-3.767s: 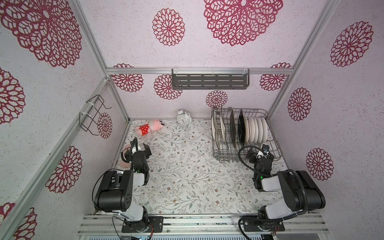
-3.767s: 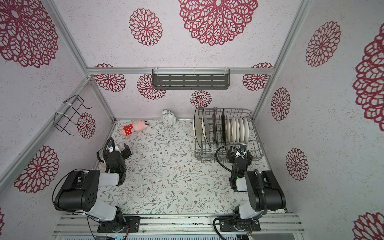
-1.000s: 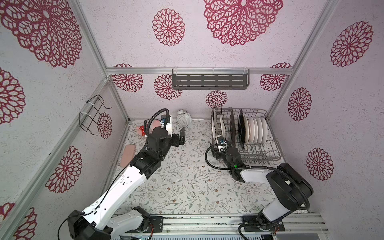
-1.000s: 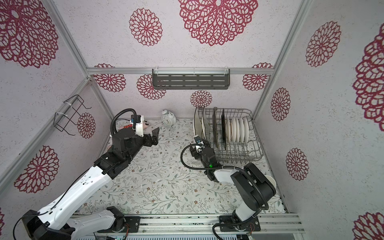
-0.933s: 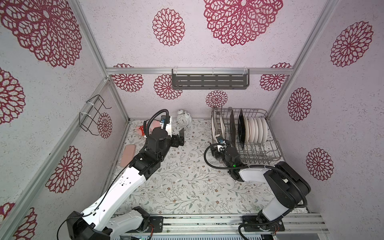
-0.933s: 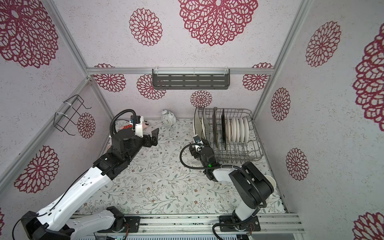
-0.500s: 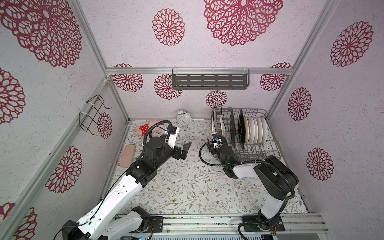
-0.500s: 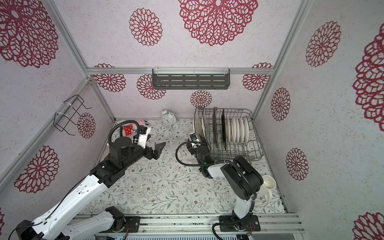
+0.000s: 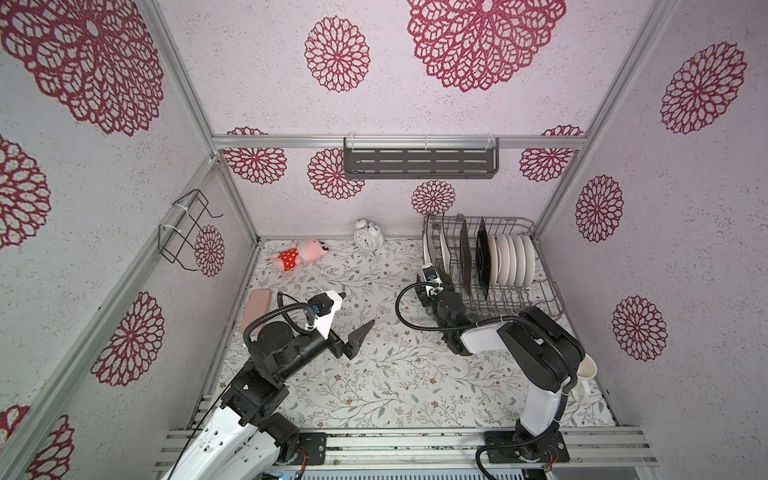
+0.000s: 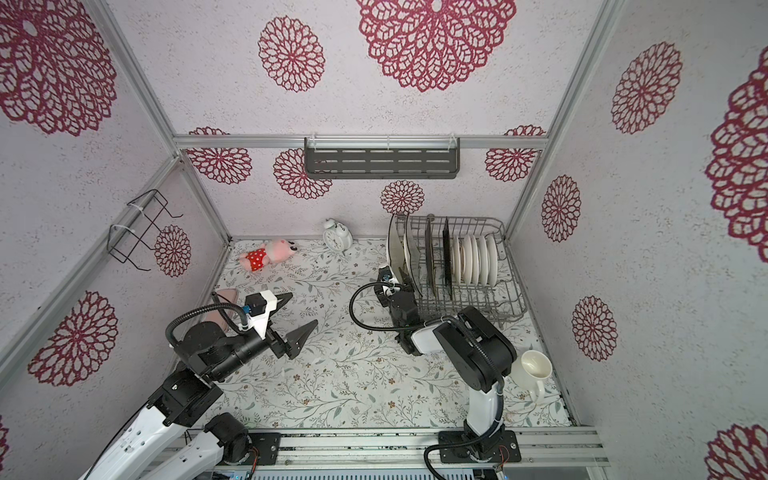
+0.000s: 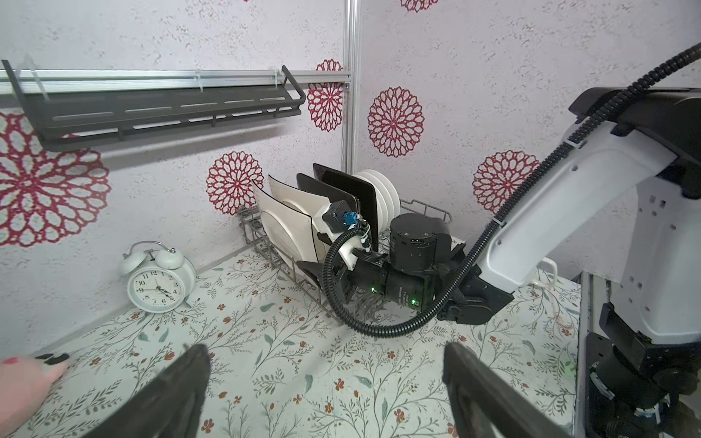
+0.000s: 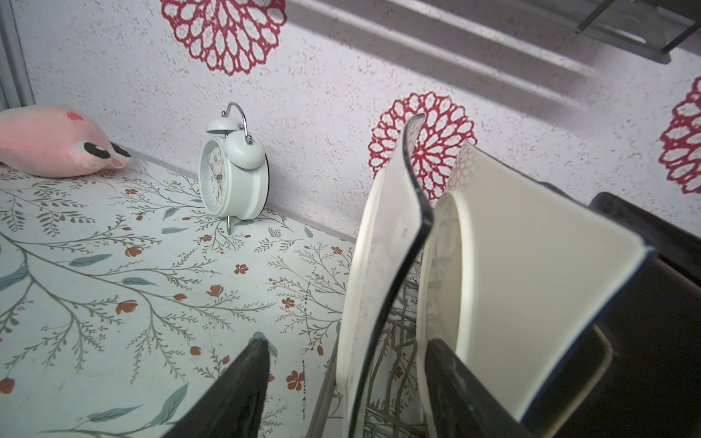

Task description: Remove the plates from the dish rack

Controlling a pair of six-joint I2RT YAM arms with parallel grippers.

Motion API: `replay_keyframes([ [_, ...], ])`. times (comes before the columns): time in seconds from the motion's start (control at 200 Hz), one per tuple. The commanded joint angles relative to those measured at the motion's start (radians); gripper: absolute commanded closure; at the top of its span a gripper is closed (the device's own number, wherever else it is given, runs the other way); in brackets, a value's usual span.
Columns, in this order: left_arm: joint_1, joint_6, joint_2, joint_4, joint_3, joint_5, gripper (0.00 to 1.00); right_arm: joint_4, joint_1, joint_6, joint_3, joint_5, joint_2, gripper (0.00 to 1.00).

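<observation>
The dish rack [image 9: 540, 286] [image 10: 513, 301] stands at the back right and holds upright plates. At its left end are two square white black-edged plates [image 9: 428, 243] [image 10: 392, 245]. Beside them stand two black-backed ones [image 9: 464, 257], then several round white ones [image 9: 511, 259] [image 10: 473, 259]. My right gripper [image 9: 432, 266] [image 12: 347, 343] is open, its fingers either side of the leftmost plate [image 12: 383, 246] without visibly touching it. The second white plate [image 12: 531, 284] is just past one finger. My left gripper [image 9: 357, 308] [image 10: 304, 307] [image 11: 325, 347] hangs open and empty over the flowered table, left of centre.
A white alarm clock [image 9: 368, 237] and a pink plush toy [image 9: 299, 257] lie at the back wall. A pink flat object [image 9: 257, 307] lies by the left wall. A white mug [image 10: 534, 368] stands behind the right arm. A dark shelf [image 9: 419, 164] and a wire holder [image 9: 187, 232] hang on the walls.
The right gripper has moved left along the rack's front to the first plate, and its jaws have narrowed. The left gripper has risen and swung right.
</observation>
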Motion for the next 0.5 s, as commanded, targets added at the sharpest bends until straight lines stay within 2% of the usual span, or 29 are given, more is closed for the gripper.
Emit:
replay_keyframes([
  [0.0,-0.006,0.049,0.007,-0.054,0.012,0.015,0.03,0.027,0.006,0.028,0.028,-0.003,-0.006,0.32],
  [0.235,-0.005,0.046,0.063,-0.030,0.032,0.050,0.02,0.130,0.003,0.040,0.017,0.031,0.035,0.34],
  [0.495,-0.007,0.083,0.069,-0.059,0.025,0.104,0.02,0.152,-0.001,0.040,0.044,0.044,0.073,0.36],
])
